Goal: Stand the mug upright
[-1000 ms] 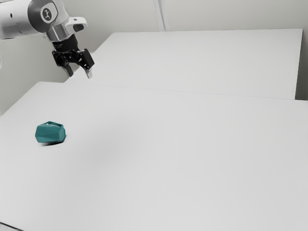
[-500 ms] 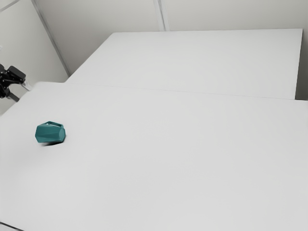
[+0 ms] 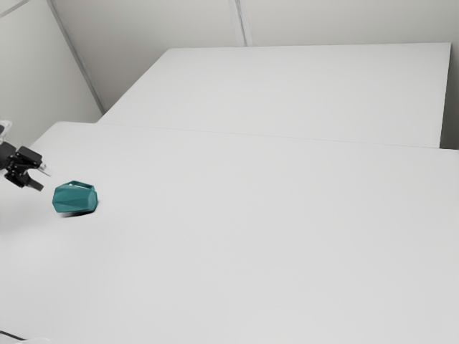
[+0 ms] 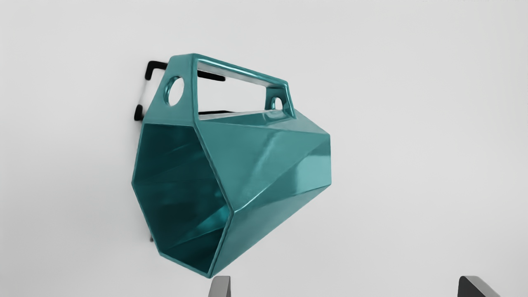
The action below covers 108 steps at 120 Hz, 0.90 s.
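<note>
The exterior view gives the outside of the mug (image 3: pixel 74 198), lying on its side on the table (image 3: pixel 251 258), at nine o'clock from the picture's centre and a touch toward eight. Its handle (image 3: pixel 81 184) is at twelve o'clock on the body, the closed base (image 3: pixel 92 201) toward three, a dark shadow (image 3: pixel 76 214) at six. That view also has a black line (image 3: pixel 11 335) on the seven-to-eight o'clock side, near the corner.

The wrist view looks right into the mouth (image 4: pixel 181 198) and shows a round hole (image 4: pixel 174 91) through the handle's side, plus black marks (image 4: pixel 212 76) beyond the handle; what they are I cannot tell.

The gripper (image 3: pixel 45 180) is near the mug, at ten o'clock from it in the exterior view, with a gap between. Its jaws stand wide apart and have hold of nothing. In the wrist view, the mug lies ahead of the fingertips, set toward one finger rather than centred, its rim lining up close by that finger's tip.
</note>
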{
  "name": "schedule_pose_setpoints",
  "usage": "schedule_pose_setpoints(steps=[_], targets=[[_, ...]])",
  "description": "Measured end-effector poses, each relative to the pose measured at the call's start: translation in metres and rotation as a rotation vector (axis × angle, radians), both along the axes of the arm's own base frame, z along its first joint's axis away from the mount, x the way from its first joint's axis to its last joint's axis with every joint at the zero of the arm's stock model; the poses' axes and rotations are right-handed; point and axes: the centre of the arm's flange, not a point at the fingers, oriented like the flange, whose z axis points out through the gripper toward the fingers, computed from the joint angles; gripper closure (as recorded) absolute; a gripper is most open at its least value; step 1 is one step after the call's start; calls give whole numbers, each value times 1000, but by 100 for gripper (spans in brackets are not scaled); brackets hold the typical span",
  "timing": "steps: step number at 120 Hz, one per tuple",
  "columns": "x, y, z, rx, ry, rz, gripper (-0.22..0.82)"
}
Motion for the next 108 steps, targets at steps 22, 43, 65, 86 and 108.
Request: schedule_pose_setpoints(steps=[22, 43, 65, 86, 108], targets=[[12, 6, -30, 2, -53, -27, 0], [11, 13, -58, -17, -85, -16, 0], [6, 9, -67, -46, -114, -5, 0], [4, -1, -75, -99, -139, 3, 8], [8, -5, -63, -102, -169, -15, 52]])
